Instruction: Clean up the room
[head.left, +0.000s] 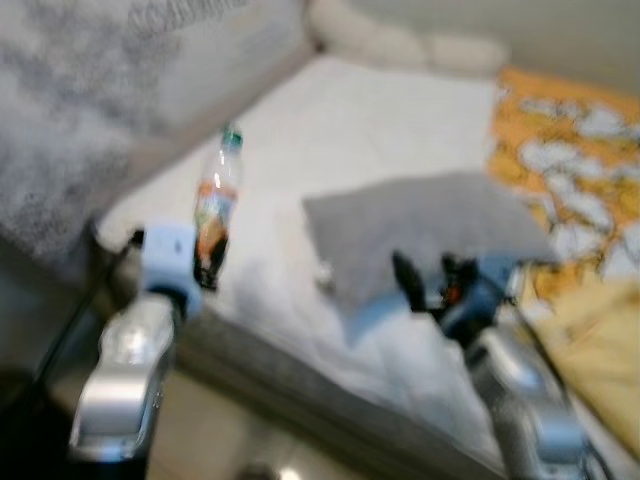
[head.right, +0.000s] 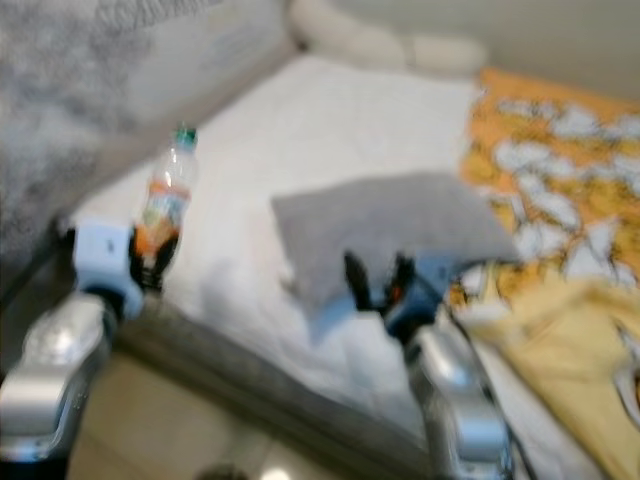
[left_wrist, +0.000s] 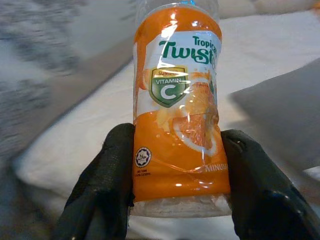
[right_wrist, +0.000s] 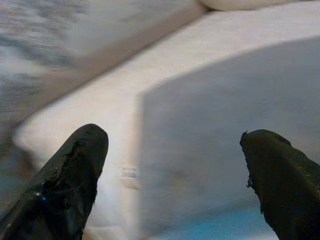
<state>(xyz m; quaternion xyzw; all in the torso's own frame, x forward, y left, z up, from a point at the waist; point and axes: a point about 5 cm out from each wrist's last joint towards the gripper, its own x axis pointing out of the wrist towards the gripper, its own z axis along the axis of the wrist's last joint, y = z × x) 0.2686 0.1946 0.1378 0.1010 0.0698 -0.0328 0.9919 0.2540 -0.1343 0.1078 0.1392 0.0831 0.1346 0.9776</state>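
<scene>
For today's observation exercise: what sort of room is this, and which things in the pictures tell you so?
Most likely a bedroom. A bed with a white sheet has pillows at its far end, a grey pillow and an orange patterned blanket on it. The left hand holds an orange drink bottle.

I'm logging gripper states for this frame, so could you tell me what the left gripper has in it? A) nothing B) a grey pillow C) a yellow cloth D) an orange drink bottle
D: the left gripper has its black fingers shut on either side of the orange-labelled bottle, above the white bed.
</scene>
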